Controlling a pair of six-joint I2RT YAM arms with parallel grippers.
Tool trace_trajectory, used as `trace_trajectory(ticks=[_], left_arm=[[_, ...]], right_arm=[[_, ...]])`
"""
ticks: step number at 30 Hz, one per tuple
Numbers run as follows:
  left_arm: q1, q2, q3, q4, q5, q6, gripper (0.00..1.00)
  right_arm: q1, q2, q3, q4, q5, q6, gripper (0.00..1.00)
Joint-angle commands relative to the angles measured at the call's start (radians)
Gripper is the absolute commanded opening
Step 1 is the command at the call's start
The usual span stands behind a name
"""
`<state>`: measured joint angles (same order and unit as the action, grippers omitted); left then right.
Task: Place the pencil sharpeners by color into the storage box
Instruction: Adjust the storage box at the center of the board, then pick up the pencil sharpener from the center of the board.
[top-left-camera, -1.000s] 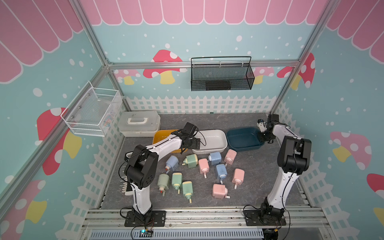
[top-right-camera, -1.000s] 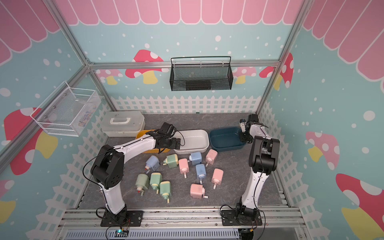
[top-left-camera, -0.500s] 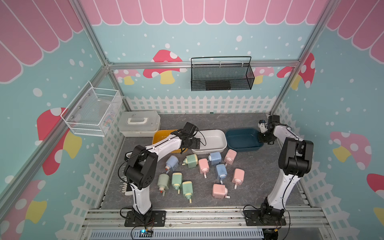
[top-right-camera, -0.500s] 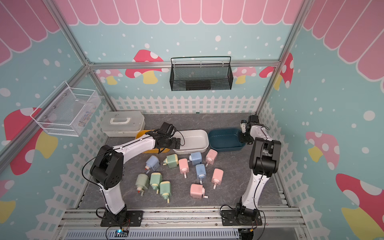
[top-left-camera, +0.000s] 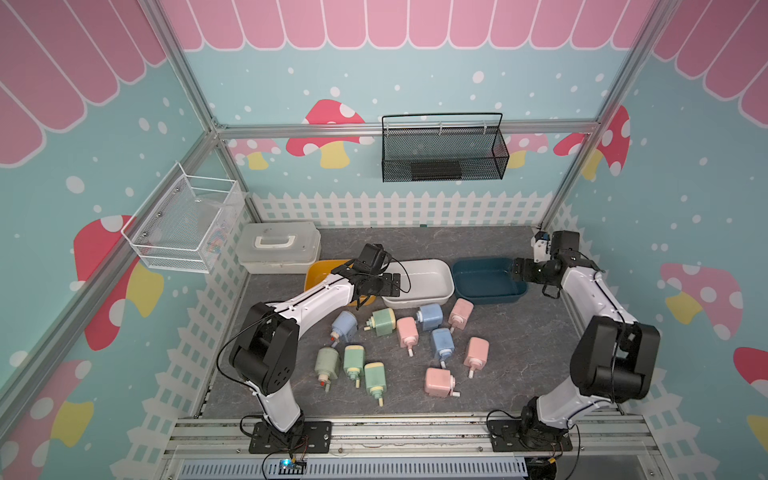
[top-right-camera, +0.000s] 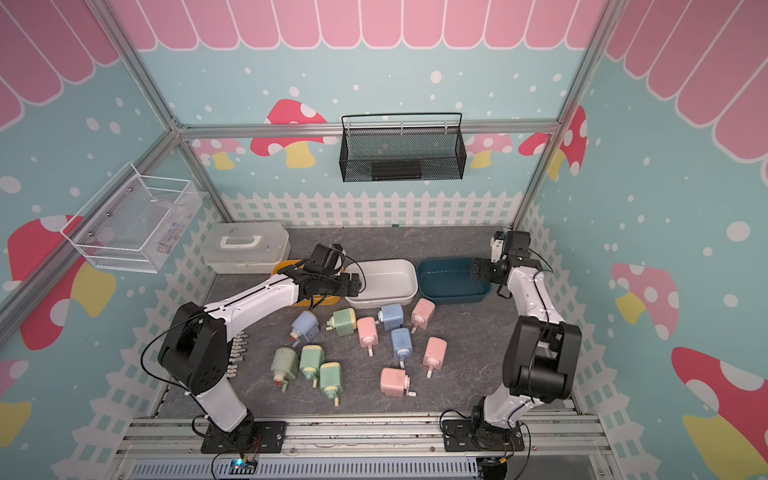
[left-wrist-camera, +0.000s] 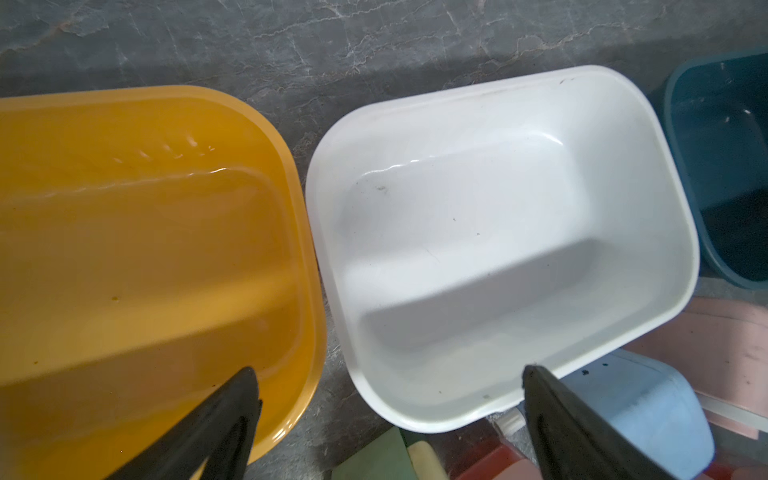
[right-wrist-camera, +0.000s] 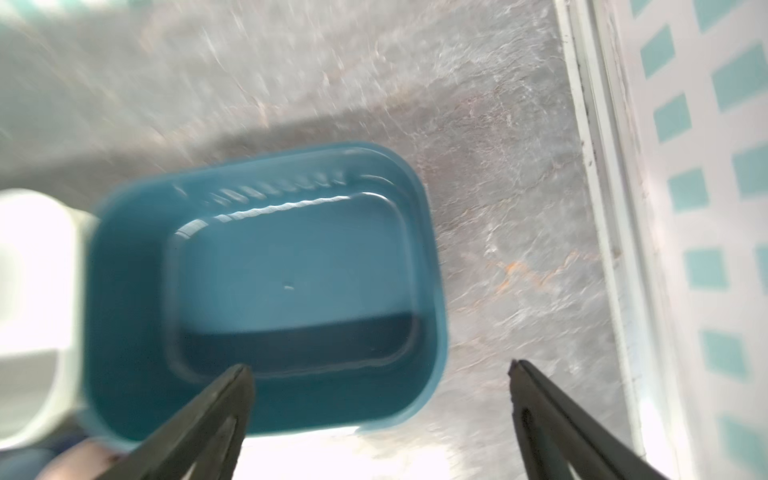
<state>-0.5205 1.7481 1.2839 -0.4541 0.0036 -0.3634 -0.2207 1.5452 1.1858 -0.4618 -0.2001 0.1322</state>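
Yellow tub (top-left-camera: 321, 273) half behind left arm (top-left-camera: 318, 300)

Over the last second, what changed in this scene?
The right gripper opened, its jaws now spread over one end of the blue bin, and that arm's elbow swung toward the front rail. The left gripper, open, and the pencil sharpeners stayed put.

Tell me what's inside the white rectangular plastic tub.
Nothing: the tub shows bare floor and walls in the left wrist view. A finger of the left gripper hides only a bit of rim.
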Motion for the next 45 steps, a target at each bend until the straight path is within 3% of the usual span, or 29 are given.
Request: trace_trajectory(ticks=[1, 12, 17, 22, 31, 37, 45], left_arm=[[-0.017, -0.03, -0.017, 0.024, 0.034, -0.005, 0.99], [-0.049, -0.028, -0.006, 0.023, 0.03, -0.018, 0.99], [-0.076, -0.039, 0.005, 0.023, 0.027, -0.024, 0.99], [-0.106, -0.049, 0.018, 0.023, 0.028, -0.014, 0.99], [-0.144, -0.041, 0.038, 0.021, 0.017, 0.0, 0.99], [-0.15, -0.016, 0.052, 0.021, 0.029, -0.002, 0.99], [-0.154, -0.013, 0.045, 0.019, 0.015, 0.006, 0.99]], right_arm=[[0.014, -0.119, -0.129, 0.111, -0.084, 0.158, 0.99], [0.119, -0.517, -0.336, -0.133, -0.085, 0.231, 0.99], [0.228, -0.671, -0.421, -0.223, -0.042, 0.298, 0.99], [0.364, -0.728, -0.488, -0.284, -0.002, 0.38, 0.98], [0.588, -0.737, -0.565, -0.322, 0.175, 0.505, 0.94], [0.724, -0.632, -0.561, -0.264, 0.228, 0.56, 0.9], [0.853, -0.457, -0.533, -0.268, 0.423, 0.694, 0.85]])
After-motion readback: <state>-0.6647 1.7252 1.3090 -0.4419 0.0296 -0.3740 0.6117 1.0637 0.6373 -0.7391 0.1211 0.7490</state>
